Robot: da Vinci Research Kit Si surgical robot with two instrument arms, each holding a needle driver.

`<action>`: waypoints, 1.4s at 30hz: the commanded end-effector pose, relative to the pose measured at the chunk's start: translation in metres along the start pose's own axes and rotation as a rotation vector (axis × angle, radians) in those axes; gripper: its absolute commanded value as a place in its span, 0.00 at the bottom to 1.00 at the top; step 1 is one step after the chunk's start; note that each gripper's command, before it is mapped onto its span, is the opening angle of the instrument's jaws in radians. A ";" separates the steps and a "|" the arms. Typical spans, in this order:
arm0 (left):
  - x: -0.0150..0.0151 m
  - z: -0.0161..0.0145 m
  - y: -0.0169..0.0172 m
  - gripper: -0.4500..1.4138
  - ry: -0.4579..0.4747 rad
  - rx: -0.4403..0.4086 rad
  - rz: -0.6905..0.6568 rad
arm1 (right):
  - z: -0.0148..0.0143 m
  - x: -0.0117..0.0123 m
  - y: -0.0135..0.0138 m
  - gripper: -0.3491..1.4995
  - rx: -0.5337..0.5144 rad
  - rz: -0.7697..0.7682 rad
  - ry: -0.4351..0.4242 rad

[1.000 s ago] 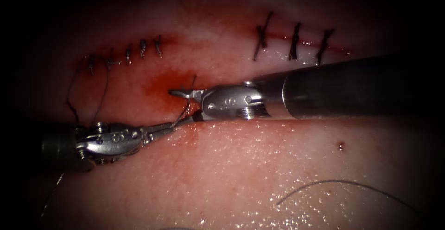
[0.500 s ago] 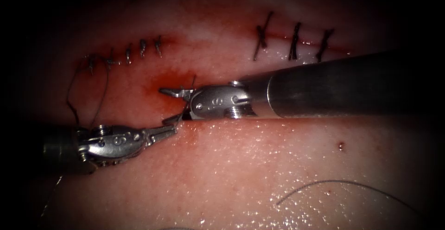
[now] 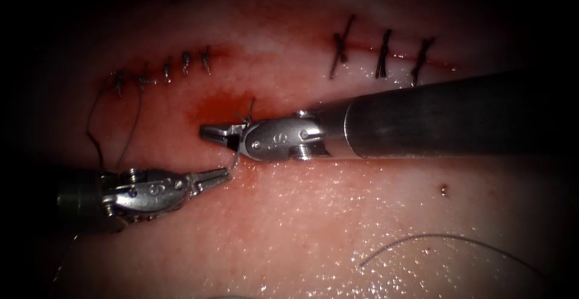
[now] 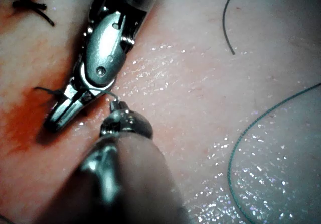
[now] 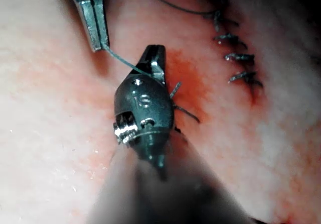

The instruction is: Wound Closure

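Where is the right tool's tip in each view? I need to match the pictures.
Endoscope: right tool at centre, tip pointing left, just below the red fluid.
Left wrist: right tool beyond the left tool, which holds the thread; tip at the red fluid.
Right wrist: its tip beside the red fluid.
Shared landmark: the red fluid.

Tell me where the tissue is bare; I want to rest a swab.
Bare tissue lies between the right tool and the loose thread. Crowded: the left tool gripping thread, the red fluid, both stitch rows.
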State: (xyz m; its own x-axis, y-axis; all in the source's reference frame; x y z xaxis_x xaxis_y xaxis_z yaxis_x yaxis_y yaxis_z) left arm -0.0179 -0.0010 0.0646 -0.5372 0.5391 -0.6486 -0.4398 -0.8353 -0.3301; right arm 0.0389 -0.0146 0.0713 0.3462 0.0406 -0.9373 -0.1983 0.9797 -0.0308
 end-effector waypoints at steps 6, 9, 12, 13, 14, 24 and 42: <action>-0.0001 -0.0016 -0.0005 0.00 0.016 -0.008 -0.010 | -0.0030 0.0006 0.0020 0.90 0.029 0.068 -0.046; -0.0007 -0.0034 -0.0005 0.00 0.018 -0.008 -0.006 | -0.0056 0.0010 0.0040 0.91 0.007 0.088 -0.064; -0.0027 -0.0066 -0.0001 0.00 0.019 -0.026 0.012 | -0.0075 0.0004 0.0058 0.93 -0.040 0.106 -0.063; -0.0035 -0.0073 0.0003 0.00 0.018 -0.026 0.018 | -0.0073 0.0000 0.0057 0.93 -0.044 0.104 -0.069; -0.0038 -0.0074 0.0006 0.00 0.018 -0.023 0.021 | -0.0072 -0.0003 0.0055 0.93 -0.041 0.100 -0.074; -0.0082 -0.0150 -0.0008 0.00 -0.059 0.040 0.027 | -0.0065 -0.0008 0.0046 0.93 -0.012 0.094 -0.095; -0.0213 -0.0196 0.0000 0.68 -0.325 -0.006 -0.042 | -0.0063 -0.0004 0.0041 0.92 0.002 0.107 -0.088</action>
State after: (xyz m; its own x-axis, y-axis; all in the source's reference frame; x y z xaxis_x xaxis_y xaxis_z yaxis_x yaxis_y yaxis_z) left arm 0.0086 -0.0129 0.0650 -0.7202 0.5824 -0.3770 -0.4884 -0.8115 -0.3207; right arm 0.0316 -0.0115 0.0688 0.4035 0.1616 -0.9006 -0.2376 0.9690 0.0675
